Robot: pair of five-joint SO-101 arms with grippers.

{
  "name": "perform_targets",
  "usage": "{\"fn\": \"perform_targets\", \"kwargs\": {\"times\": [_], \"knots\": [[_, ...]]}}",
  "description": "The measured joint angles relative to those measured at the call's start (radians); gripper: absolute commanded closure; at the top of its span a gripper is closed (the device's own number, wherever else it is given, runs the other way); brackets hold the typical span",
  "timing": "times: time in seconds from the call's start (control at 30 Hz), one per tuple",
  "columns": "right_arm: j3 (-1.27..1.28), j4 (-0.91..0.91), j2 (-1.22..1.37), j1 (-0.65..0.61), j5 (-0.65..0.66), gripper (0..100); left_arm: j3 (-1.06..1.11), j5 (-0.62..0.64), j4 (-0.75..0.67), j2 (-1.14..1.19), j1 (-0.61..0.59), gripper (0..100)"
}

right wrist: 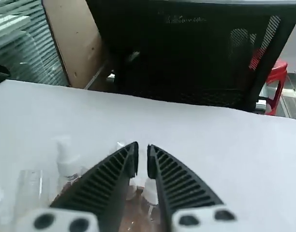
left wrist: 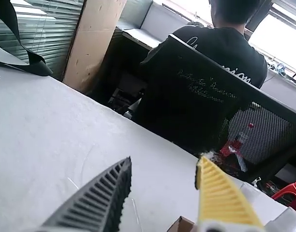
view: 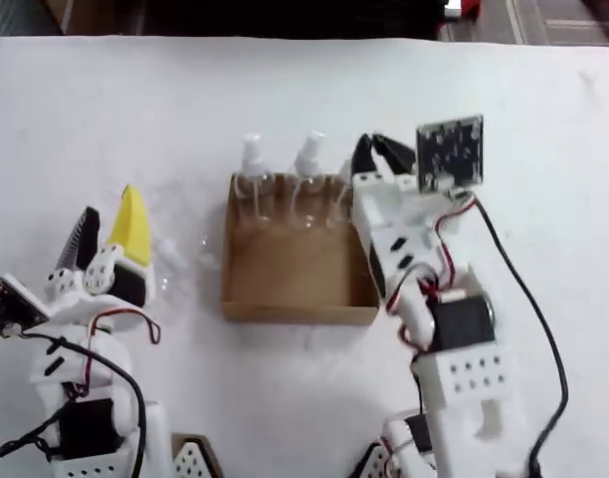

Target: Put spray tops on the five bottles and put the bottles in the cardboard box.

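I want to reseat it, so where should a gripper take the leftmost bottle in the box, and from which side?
Take the leftmost bottle by the neck under its spray top, coming from above. It stands upright at the far wall of the cardboard box, another bottle close beside it, so likely only the top is free.

The setting looks like an office workroom. Beyond the far edge of the white table (left wrist: 37, 125) stands a black mesh-backed office chair (right wrist: 186, 53). Behind the chair a desk (left wrist: 138, 35) runs along bright windows (left wrist: 283, 29). Slatted blinds (left wrist: 46, 34) cover glass at the far left. A bare wooden panel (left wrist: 92, 43) stands beside them, and a red plastic stool (right wrist: 274, 72) sits at the far right.
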Motion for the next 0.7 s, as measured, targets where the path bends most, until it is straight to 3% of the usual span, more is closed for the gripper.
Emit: {"fn": "perform_targets", "kwargs": {"times": [0.2,0.37,0.47,0.7], "knots": [[0.028,0.230,-0.172,-0.012,0.000,98.1,0.000,-0.048,0.000,0.000,0.000,79],[0.213,0.262,-0.322,0.106,0.000,98.1,0.051,-0.150,-0.018,0.002,0.000,79],[0.370,0.190,-0.431,0.186,0.000,98.1,0.071,-0.161,-0.035,0.002,0.000,79],[0.749,-0.089,-0.663,0.209,0.000,98.1,0.071,-0.163,-0.037,0.002,0.000,79]]}}
